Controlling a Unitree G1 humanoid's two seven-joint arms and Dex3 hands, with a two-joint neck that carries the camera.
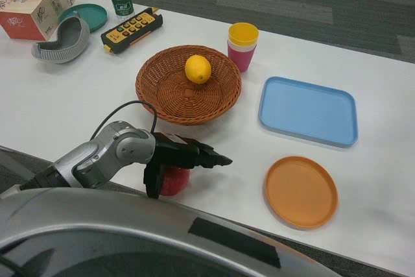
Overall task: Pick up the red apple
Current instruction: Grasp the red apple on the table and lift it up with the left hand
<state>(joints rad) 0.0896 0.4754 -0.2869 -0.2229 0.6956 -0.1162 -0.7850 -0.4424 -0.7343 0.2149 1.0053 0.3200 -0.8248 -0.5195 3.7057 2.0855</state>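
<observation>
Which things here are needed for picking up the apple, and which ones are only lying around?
For the job:
- round red apple
- black left hand, over the apple

Lying about:
- woven wicker basket with yellow lemon
- blue rectangular tray
- round orange plate
- stacked plastic cups

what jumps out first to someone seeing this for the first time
The left hand near the table's front edge, its fingers over the red apple beneath it. Behind it, a lemon sits alone in a wicker basket. To the right lie a blue tray and an orange plate.
</observation>
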